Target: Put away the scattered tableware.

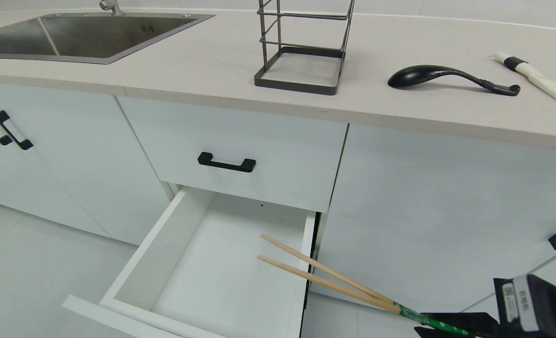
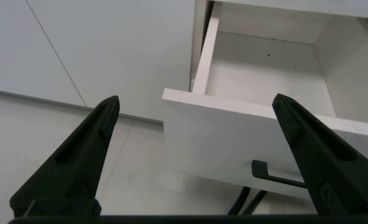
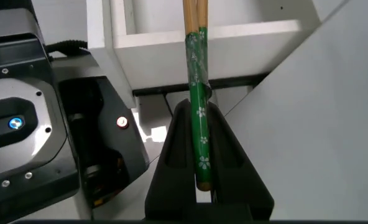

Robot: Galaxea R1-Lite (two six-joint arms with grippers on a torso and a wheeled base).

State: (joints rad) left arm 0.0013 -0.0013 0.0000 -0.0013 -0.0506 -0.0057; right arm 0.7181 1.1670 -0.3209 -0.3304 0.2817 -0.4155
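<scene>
The right gripper (image 1: 430, 326) was clamped on the green, flower-printed ends of the chopsticks (image 1: 327, 274), its two black fingers pressed against them from either side. From that grip the bare wooden shafts ran ahead of it, spreading slightly, crossed the near side wall of the open drawer (image 1: 158, 249), and ended over the drawer's white floor; whether the tips touched that floor could not be told. The left gripper (image 2: 196, 99) had its fingers wide apart with nothing between them, and it faced the drawer's front panel, whose black handle (image 2: 277, 177) sat just beyond it. Above the open drawer was a closed one with a black pull (image 1: 227, 163). Higher and farther from both grippers, the counter (image 1: 189, 70) carried a dark wire rack (image 1: 301, 84), a black spoon (image 1: 447, 75) well beyond the right gripper, and just past the spoon a white-handled utensil (image 1: 548, 84) with a black band. A sink (image 1: 85, 35) lay at the far left side.
</scene>
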